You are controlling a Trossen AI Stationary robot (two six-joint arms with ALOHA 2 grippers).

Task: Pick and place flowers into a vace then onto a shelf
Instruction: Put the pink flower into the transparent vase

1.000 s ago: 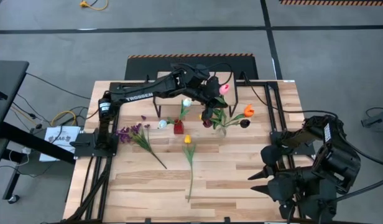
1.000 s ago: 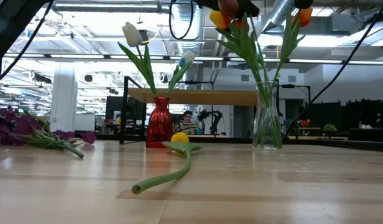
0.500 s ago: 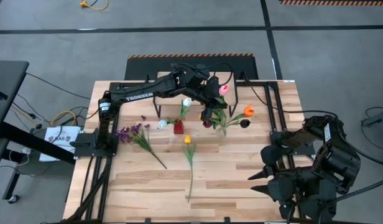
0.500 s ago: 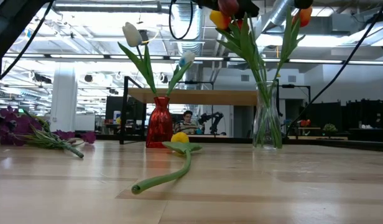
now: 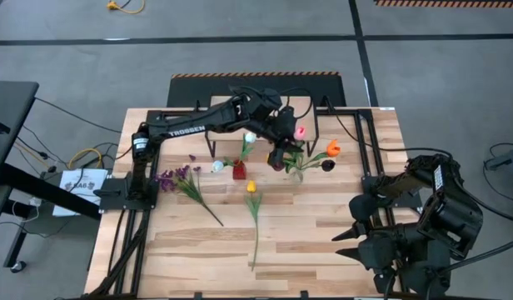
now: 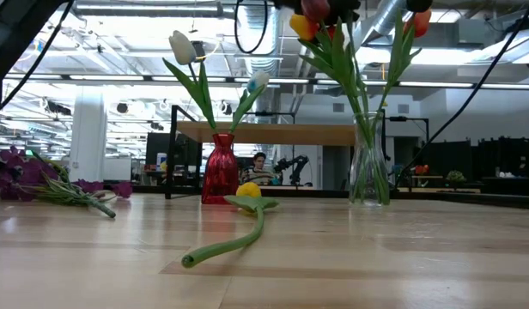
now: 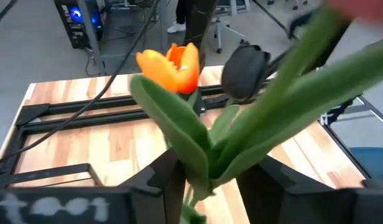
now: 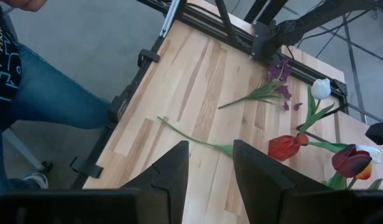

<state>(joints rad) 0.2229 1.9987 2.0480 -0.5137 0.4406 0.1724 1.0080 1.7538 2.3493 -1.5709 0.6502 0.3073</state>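
Two vases share my desk (image 5: 323, 242) from above: my left tool (image 5: 279, 150) hovers over the clear vase's flowers (image 5: 311, 157); my right tool (image 5: 350, 233) waits near-right. Level view: yellow tulip (image 6: 234, 227) lies flat. Wrist views: left fingers (image 7: 163, 180) spread around stems; right fingers (image 8: 173, 171) parted, empty.

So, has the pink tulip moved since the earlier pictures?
Yes. In the high view the pink tulip now lies lower in the picture, closer to the glass vase than before, while the left gripper is above the vase.
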